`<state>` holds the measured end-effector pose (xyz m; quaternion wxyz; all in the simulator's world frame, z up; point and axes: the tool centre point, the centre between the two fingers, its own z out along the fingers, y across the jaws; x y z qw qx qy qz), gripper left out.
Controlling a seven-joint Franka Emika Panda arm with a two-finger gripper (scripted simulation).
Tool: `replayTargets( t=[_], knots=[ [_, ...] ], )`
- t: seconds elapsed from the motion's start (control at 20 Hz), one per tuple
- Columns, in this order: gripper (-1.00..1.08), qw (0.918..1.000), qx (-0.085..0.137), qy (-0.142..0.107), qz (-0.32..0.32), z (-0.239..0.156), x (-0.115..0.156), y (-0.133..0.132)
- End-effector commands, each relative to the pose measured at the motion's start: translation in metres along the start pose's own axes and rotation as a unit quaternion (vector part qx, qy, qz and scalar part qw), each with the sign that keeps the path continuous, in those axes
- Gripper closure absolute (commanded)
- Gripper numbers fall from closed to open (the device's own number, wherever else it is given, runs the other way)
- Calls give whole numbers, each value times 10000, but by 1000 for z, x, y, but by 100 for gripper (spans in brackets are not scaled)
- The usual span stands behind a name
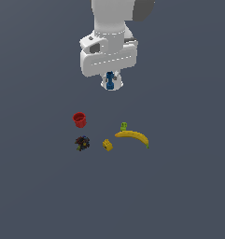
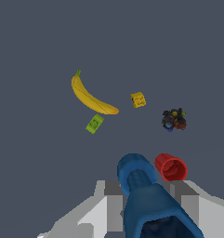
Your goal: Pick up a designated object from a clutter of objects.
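The designated object [image 1: 110, 80], a small bright blue knobbly cylinder, hangs between the fingers of my gripper [image 1: 110, 83], raised well above the grey surface. In the wrist view the same blue piece [image 2: 143, 190] fills the gap between the grey fingers [image 2: 108, 204], so the gripper is shut on it. The rest of the clutter lies below: red cup [image 1: 79, 119] [image 2: 171, 167], yellow banana [image 1: 133, 137] [image 2: 90, 97], tiny green piece [image 1: 123, 126] [image 2: 94, 123], yellow block [image 1: 108, 144] [image 2: 138, 99], dark multicoloured clump [image 1: 82, 143] [image 2: 174, 120].
A plain dark grey surface [image 1: 179, 196] extends all around the small group of items. The white arm body [image 1: 109, 42] rises above the gripper at the top of the exterior view.
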<state>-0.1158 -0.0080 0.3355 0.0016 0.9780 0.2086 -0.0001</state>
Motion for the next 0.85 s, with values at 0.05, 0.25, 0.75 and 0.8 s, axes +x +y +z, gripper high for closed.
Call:
replayTargets(
  t=[0.05,0.25,0.75,0.8],
  knots=[
    [108,10000,1,-3,2,-19,-7,-17],
    [108,10000,7,0,2,-36,-13,-31],
    [108,10000,14,4,2,-51,-16,-43],
    [108,10000,14,4,2,-51,-16,-43]
  ],
)
